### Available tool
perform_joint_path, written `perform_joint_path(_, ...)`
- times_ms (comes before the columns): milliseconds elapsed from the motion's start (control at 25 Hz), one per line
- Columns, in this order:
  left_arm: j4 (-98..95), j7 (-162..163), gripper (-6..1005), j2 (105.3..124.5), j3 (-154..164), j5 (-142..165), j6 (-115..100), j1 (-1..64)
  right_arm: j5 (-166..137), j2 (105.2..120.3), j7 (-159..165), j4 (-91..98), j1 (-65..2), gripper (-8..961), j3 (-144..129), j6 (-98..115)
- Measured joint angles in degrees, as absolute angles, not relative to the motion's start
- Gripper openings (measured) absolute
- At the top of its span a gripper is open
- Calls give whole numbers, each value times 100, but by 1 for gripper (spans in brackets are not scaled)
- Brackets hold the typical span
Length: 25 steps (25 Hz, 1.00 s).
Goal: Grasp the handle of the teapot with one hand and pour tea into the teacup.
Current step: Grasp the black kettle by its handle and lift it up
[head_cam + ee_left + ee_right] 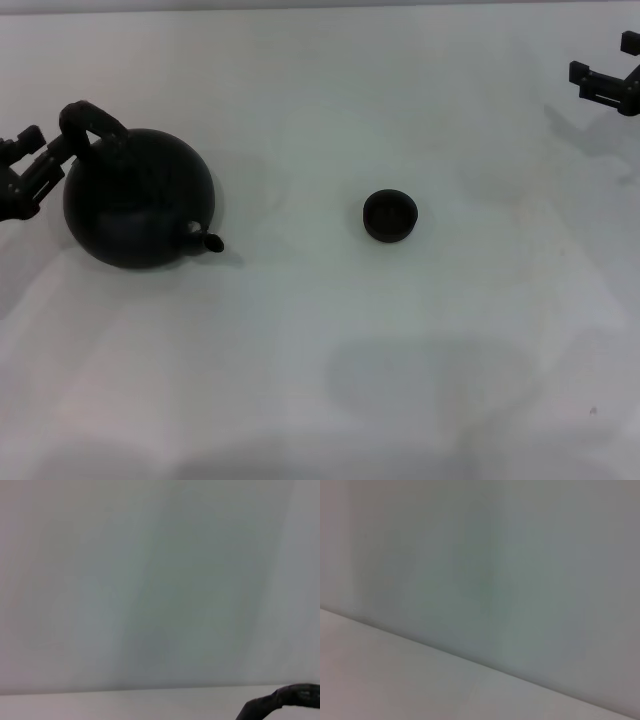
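Observation:
The round black teapot (138, 200) stands on the white table at the left, its short spout (208, 238) pointing toward the middle. Its thick arched handle (92, 118) rises over the pot's far-left side. My left gripper (52, 142) sits just left of the handle, open, with its lower finger close against the handle's left leg. A curved dark strip of the handle (282, 700) shows at the corner of the left wrist view. The small black teacup (390, 216) stands upright near the table's centre, well right of the spout. My right gripper (604, 64) hangs open at the far right.
The white table (330, 380) stretches around both objects with nothing else on it. The right wrist view shows only a pale wall (485, 570) meeting the table surface.

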<state>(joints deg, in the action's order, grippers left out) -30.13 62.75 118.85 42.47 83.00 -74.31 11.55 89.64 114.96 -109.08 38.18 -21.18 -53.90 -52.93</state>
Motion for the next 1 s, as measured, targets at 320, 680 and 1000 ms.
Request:
perform_joint_path(320, -2947, 6058, 509, 11873, 4079, 8299, -7267, 1136, 8966, 11487, -10907, 3776, -2112, 846, -5361, -5273)
perform_joint_path(680, -2918, 5960, 643, 11847, 4109, 8349, -6831, 1428, 8967, 11487, -10907, 3770, -2135, 844, -5401, -5265)
perform_joint_path(1000, -2849, 6061, 634, 11831, 4113, 8558, -6617, 1700, 8965, 11487, -10907, 3770, -2136, 842, -5415, -5293)
